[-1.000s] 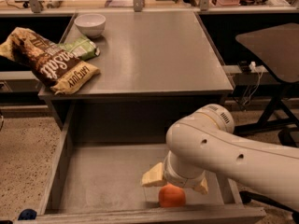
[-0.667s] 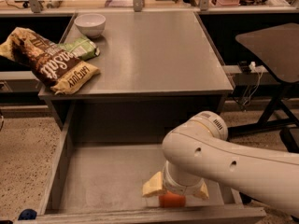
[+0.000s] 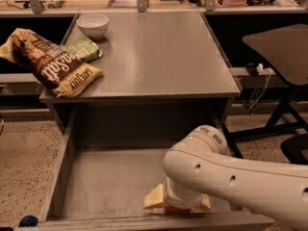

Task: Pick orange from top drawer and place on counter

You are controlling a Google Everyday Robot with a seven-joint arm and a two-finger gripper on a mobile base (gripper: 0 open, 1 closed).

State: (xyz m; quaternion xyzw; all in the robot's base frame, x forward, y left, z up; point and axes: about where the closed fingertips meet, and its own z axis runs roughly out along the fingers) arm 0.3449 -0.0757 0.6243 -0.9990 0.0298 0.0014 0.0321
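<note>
Orange (image 3: 174, 210) under jaws in open top drawer (image 3: 108, 177), grey counter (image 3: 154, 57) beyond

Speckled floor (image 3: 21, 150) under a dark side table (image 3: 284, 47) (at right).

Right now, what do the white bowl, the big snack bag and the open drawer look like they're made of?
The white bowl: likely glazed ceramic or plastic; smooth, even white. The snack bag: crinkled printed foil or plastic film, creases catching light. The top drawer: looks like grey-finished wood, thick streaked edges. The gripper sits low at the drawer's front, over the orange.
</note>
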